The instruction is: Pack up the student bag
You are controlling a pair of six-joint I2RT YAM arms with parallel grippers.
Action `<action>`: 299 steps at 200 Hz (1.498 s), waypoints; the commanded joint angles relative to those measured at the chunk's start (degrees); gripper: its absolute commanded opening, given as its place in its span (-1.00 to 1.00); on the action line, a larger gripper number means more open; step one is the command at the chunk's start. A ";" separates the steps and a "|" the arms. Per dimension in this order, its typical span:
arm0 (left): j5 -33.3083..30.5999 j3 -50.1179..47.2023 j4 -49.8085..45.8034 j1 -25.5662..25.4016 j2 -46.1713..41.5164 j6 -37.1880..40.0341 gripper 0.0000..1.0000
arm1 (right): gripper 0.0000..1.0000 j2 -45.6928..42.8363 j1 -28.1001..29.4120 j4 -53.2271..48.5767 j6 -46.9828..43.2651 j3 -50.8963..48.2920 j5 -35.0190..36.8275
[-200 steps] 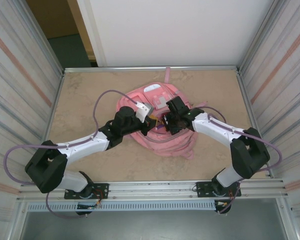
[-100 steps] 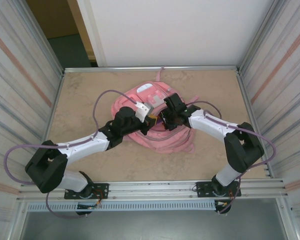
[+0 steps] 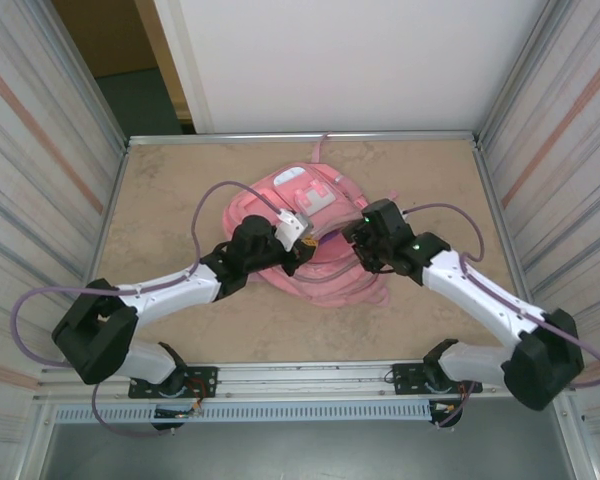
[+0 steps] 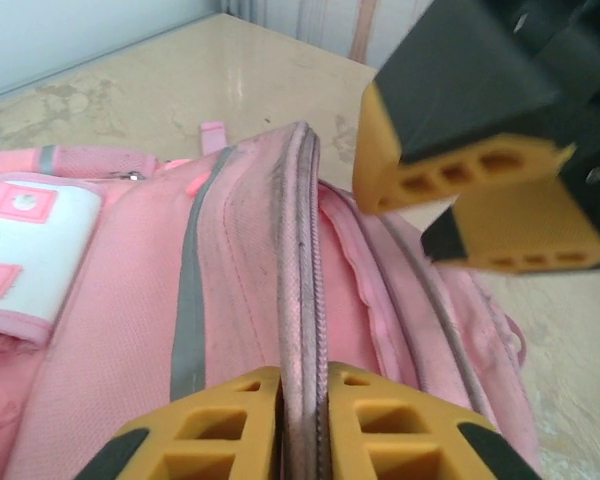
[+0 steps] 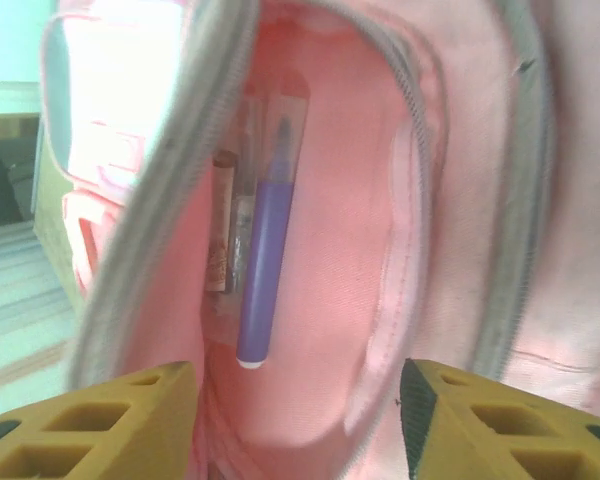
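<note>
The pink student bag (image 3: 320, 205) lies in the middle of the table, its white-grey patches toward the far side. My left gripper (image 3: 302, 243) is shut on the bag's grey zipper edge (image 4: 302, 330), pinching it between the yellow fingers (image 4: 225, 425). My right gripper (image 3: 363, 243) stands open just above an unzipped pocket (image 5: 330, 250). Inside that pocket lie a purple pen (image 5: 265, 250) with a clear cap and a brownish item (image 5: 223, 220) beside it. The right gripper's yellow fingers (image 4: 460, 160) show at the upper right of the left wrist view.
The beige table (image 3: 180, 180) is walled by striped curtains left and right and a white wall at the back. A pink strap (image 3: 320, 150) trails toward the far edge. Purple cables loop off both arms.
My right arm has risen and shifted slightly to the right, its gripper still over the bag. The left gripper holds its place on the zipper edge; the bag shifted slightly.
</note>
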 commanded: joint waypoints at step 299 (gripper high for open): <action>-12.09 0.14 -28.26 8.49 -3.99 -50.71 -1.00 | -0.67 32.78 -8.20 13.69 -39.14 13.03 -16.25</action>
